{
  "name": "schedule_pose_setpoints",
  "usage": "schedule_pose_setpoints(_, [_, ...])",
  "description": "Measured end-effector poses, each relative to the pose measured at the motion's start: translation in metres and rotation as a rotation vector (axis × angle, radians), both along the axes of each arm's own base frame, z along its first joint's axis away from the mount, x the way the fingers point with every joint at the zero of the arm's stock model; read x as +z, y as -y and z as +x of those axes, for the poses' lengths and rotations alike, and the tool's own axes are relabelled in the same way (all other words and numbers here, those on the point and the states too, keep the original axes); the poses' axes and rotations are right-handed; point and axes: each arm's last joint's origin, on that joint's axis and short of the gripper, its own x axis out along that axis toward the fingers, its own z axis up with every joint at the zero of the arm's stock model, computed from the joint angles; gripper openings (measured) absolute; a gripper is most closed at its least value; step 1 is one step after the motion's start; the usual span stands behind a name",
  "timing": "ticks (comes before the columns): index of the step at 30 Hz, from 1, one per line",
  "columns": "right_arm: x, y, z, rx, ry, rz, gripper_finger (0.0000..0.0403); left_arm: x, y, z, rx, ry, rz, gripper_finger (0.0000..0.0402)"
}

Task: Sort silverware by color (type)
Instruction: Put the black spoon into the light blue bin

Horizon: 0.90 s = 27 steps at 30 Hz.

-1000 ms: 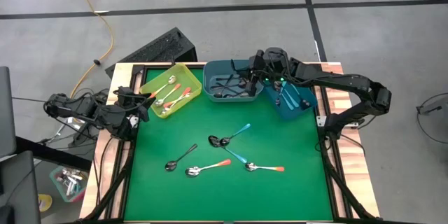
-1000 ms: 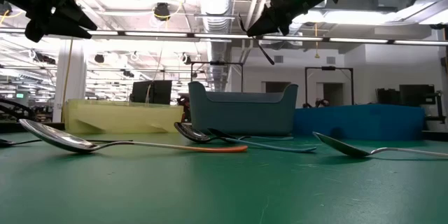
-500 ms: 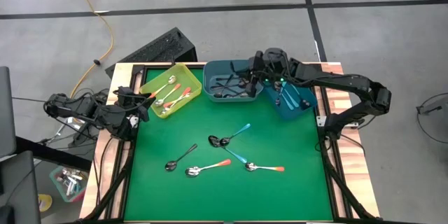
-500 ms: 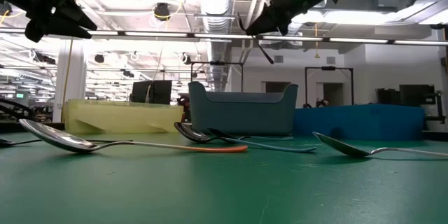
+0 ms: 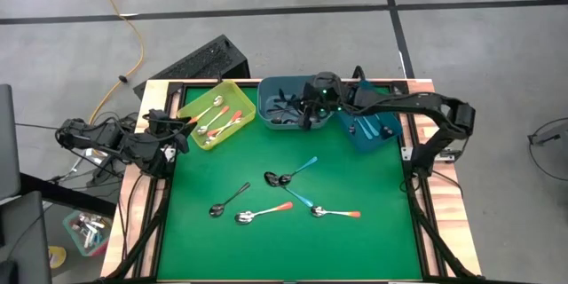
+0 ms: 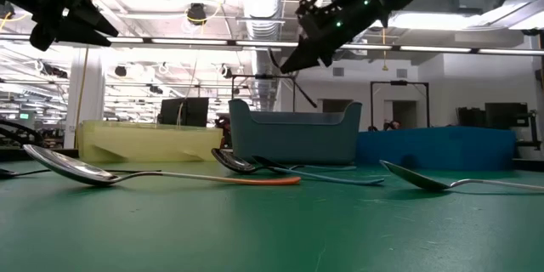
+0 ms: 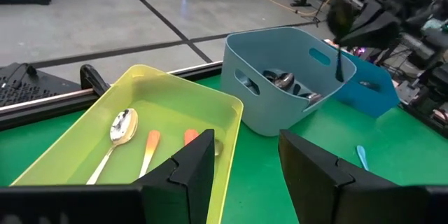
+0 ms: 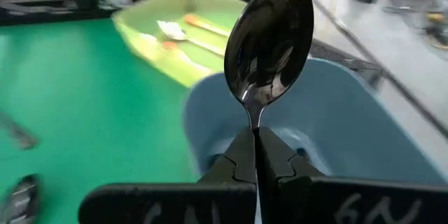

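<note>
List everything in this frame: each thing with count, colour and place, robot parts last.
Mat: one, green, covers the table.
Yellow bin: one, far left; about four spoons inside, some orange-handled.
Grey bin: one, grey-blue, far middle; dark spoons inside.
Blue bin: one, far right; teal spoons inside.
Loose spoons: five on the mat, two teal-handled, two orange-handled, one dark.
Held spoon: one, dark metal, above the grey bin.
Speckled box: one, black, behind the table.
Cable: one, orange, on the floor.
Left pincer: open, beside the yellow bin.
Right pincer: shut on the held spoon.
</note>
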Motion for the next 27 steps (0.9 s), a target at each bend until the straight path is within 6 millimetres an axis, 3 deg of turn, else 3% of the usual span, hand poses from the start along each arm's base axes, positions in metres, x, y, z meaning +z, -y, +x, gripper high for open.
schedule_pose_setpoints(14, [-0.045, 0.019, 0.007, -0.085, -0.179, 0.039, 0.0005, 0.0, 0.0, 0.0, 0.015, 0.009, 0.001, 0.0143])
schedule_pose_setpoints(27, [-0.049, 0.031, -0.002, -0.101, -0.237, 0.026, 0.0005, 0.001, -0.001, -0.001, 0.038, 0.016, 0.014, 0.0143])
